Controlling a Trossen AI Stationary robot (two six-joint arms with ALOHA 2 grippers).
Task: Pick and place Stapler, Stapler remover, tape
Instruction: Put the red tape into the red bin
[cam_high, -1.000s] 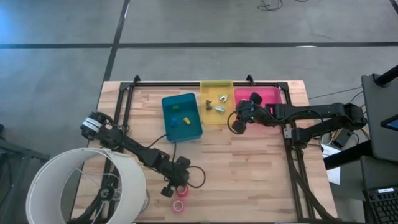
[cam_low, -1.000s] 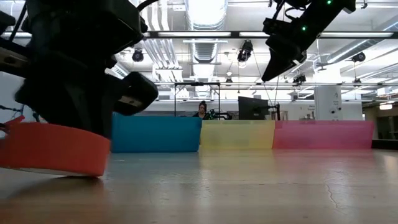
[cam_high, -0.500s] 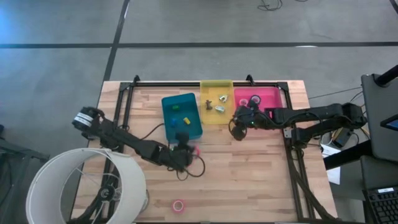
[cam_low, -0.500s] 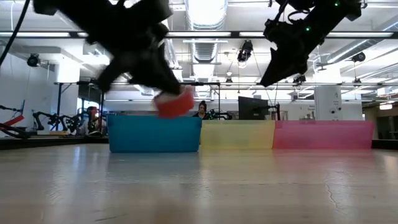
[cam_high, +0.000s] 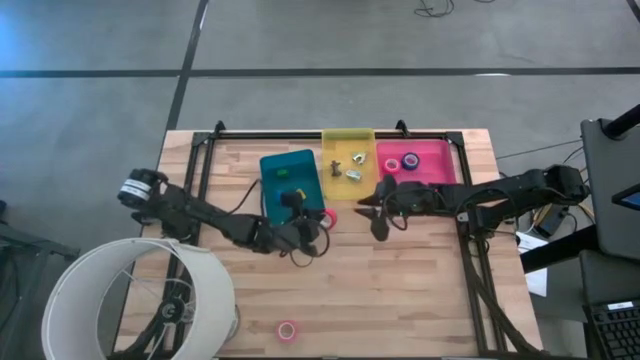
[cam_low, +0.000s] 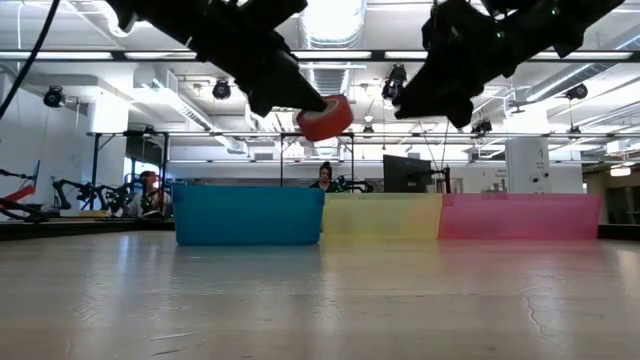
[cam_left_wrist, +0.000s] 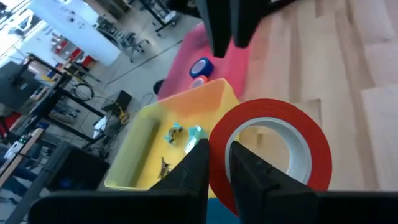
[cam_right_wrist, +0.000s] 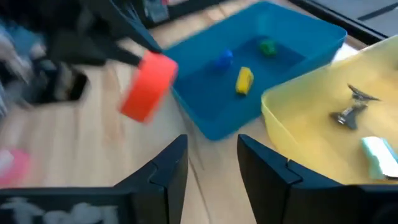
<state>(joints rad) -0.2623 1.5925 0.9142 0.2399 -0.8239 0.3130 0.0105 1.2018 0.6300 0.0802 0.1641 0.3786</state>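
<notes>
Left tool (cam_high: 318, 222) carries a red tape roll (cam_high: 329, 217) above the table (cam_high: 400, 290).
It is clamped on the roll beside the blue bin (cam_high: 272, 192); the right tool (cam_high: 372, 213) has its fingers apart, holding nothing.

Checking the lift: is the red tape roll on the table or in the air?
In the air: the left gripper holds the red tape roll above the table beside the blue bin.

Left gripper (cam_high: 322, 222) is raised, fingers closed. Right gripper (cam_high: 368, 212) hovers nearby; its fingers (cam_right_wrist: 163, 167) seem parted, though blurred.
</notes>
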